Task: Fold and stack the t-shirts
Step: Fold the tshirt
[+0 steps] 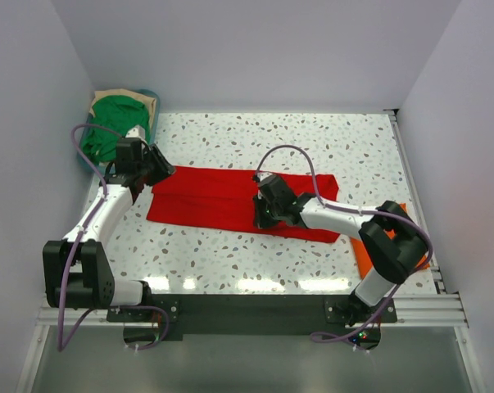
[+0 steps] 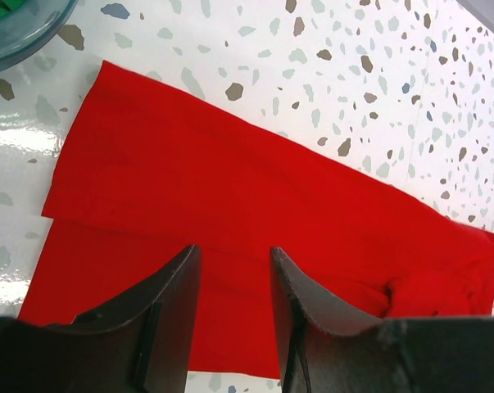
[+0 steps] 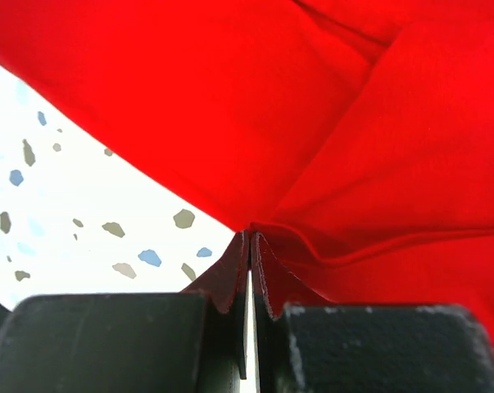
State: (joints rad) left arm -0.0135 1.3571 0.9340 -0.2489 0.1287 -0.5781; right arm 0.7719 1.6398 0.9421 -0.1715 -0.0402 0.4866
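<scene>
The red t-shirt (image 1: 218,199) lies folded into a long strip across the middle of the table. My left gripper (image 1: 161,169) hovers open and empty over its left end; in the left wrist view the gripper (image 2: 234,254) has red cloth (image 2: 230,180) showing between its spread fingers. My right gripper (image 1: 261,218) is at the shirt's near edge, shut on a pinch of red cloth (image 3: 328,147), as the right wrist view of the gripper (image 3: 252,236) shows. An orange shirt (image 1: 364,258) lies at the right, partly under the right arm. Green (image 1: 115,121) and tan (image 1: 136,98) shirts sit in the basket.
The teal basket (image 1: 155,115) stands at the back left corner, just behind the left gripper; its rim shows in the left wrist view (image 2: 25,33). White walls close in the table on the left, back and right. Speckled tabletop (image 1: 312,143) lies behind the red shirt.
</scene>
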